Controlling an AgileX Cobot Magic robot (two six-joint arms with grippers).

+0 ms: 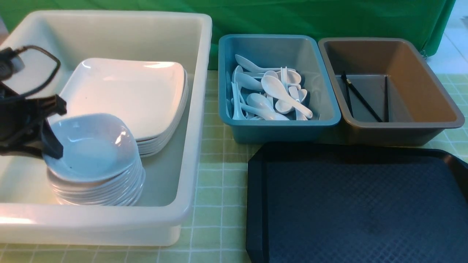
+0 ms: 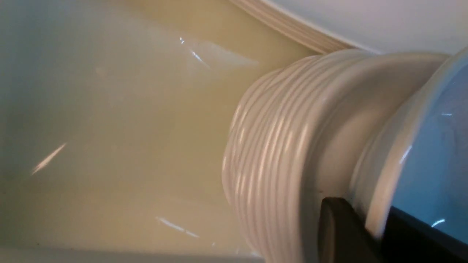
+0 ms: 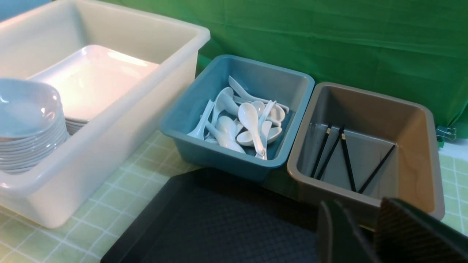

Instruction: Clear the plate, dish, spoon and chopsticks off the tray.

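Observe the left gripper (image 2: 381,233) at the left side of the white bin (image 1: 199,91), with its fingers on either side of the rim of the top dish (image 1: 93,146). You cannot tell from these views whether the fingers clamp the rim or stand slightly loose around it. The dish sits tilted on the near stack of small dishes (image 1: 124,191), inside the bin. Locate the large plates (image 1: 124,95) in the same bin, stacked on the far side of the small dishes; which of them is the task plate cannot be told. To the right of the white bin, find the white spoons (image 1: 279,91) piled in the blue bin (image 1: 279,123). Farther right, find the black chopsticks (image 1: 362,98) in the brown bin (image 1: 406,125), leaning at different angles, with gold bands on some. The black tray (image 1: 365,204) lies on the near side of both small bins, on the checked green cloth (image 1: 208,219). Note the right gripper (image 3: 369,226) above the tray area, its fingers apart with a gap between the tips.
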